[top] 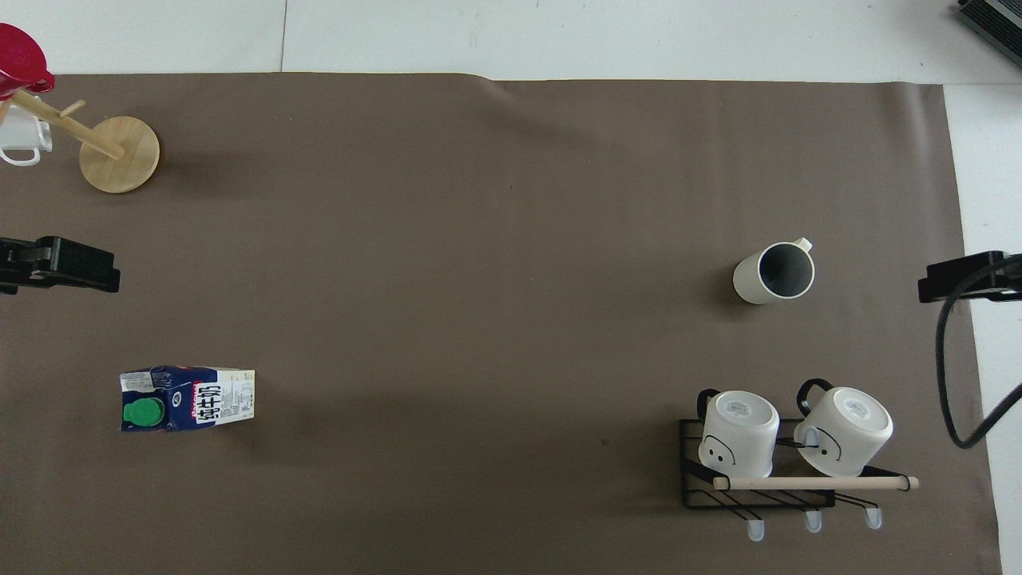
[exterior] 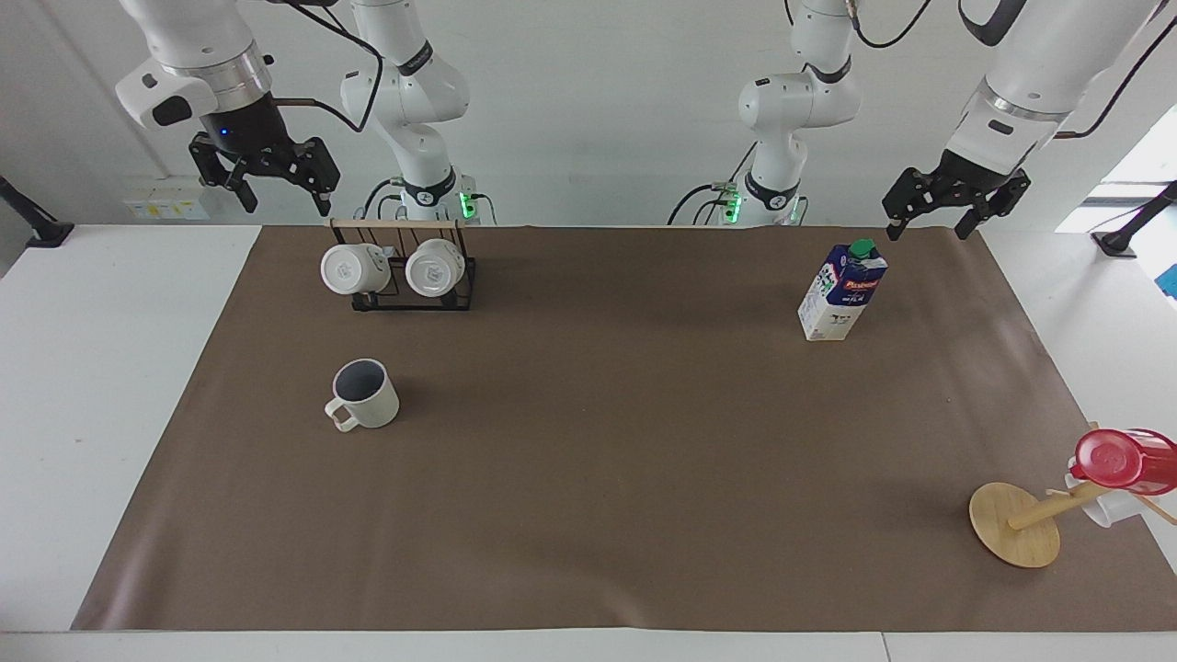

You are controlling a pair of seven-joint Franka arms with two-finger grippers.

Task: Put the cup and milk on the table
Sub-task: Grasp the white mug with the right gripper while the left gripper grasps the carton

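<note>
The cream cup (exterior: 365,393) stands upright on the table's brown sheet (exterior: 625,441), toward the right arm's end; it also shows in the overhead view (top: 774,273). The milk carton (exterior: 841,290) stands upright on the sheet toward the left arm's end, near the robots, and its green cap shows from overhead (top: 188,398). My right gripper (exterior: 286,198) hangs open and empty in the air over the table's edge near the mug rack. My left gripper (exterior: 926,230) hangs open and empty over the sheet's edge beside the milk. Only the grippers' tips show overhead (top: 72,267) (top: 958,279).
A black wire rack (exterior: 405,292) with two white mugs stands near the robots, nearer to them than the cup. An upright wooden mug tree with a round disc base (exterior: 1014,524) holds a red cup (exterior: 1122,460) and a white mug at the left arm's end.
</note>
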